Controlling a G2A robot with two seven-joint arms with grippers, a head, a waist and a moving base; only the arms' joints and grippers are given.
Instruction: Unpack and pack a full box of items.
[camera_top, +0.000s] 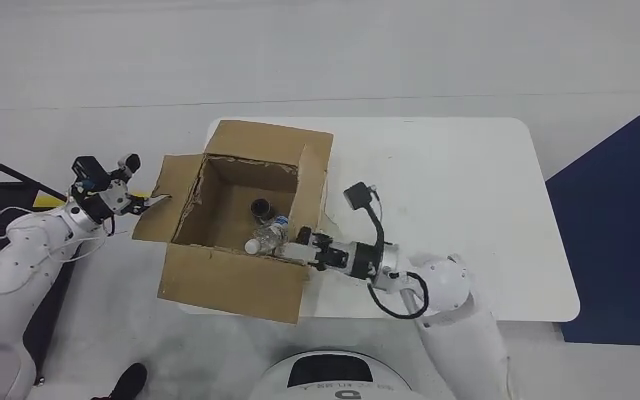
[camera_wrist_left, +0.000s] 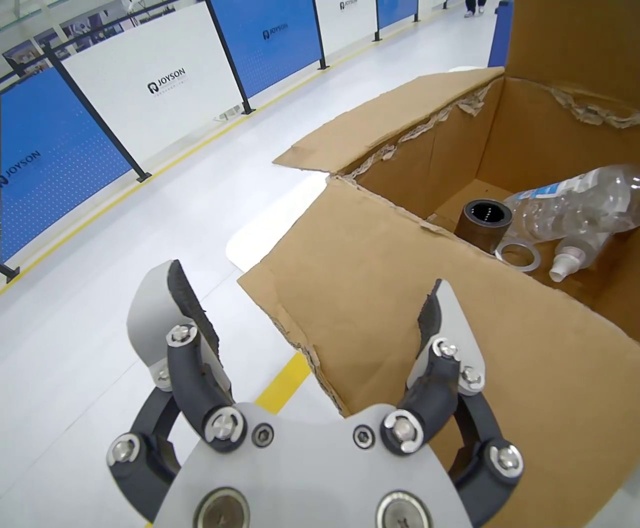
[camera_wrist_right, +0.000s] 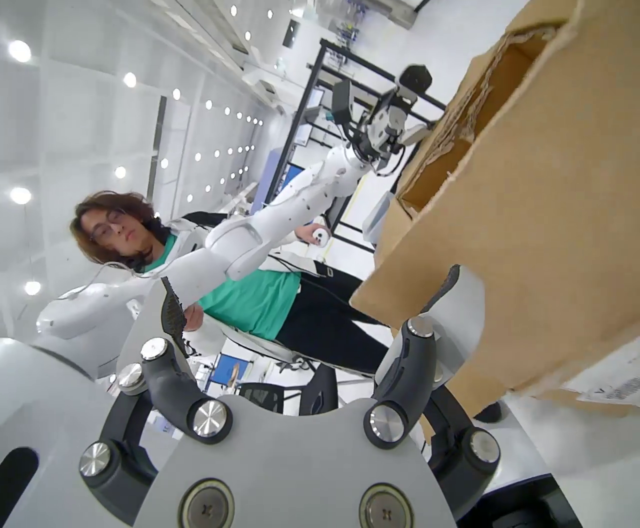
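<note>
Box (camera_top: 235, 282) between left gripper (camera_wrist_left: 306, 280) and right gripper (camera_wrist_right: 310, 279), both wide open, empty.

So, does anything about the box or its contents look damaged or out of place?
Yes. The cardboard box has torn, ragged edges where its flaps fold, so it looks worn. Inside it, the plastic bottle lies on its side and looks dented.

The left hand (camera_wrist_left: 306, 275), spread wide, hovers beside the box (camera_wrist_left: 450, 165) containing a bottle (camera_wrist_left: 575, 210).
</note>
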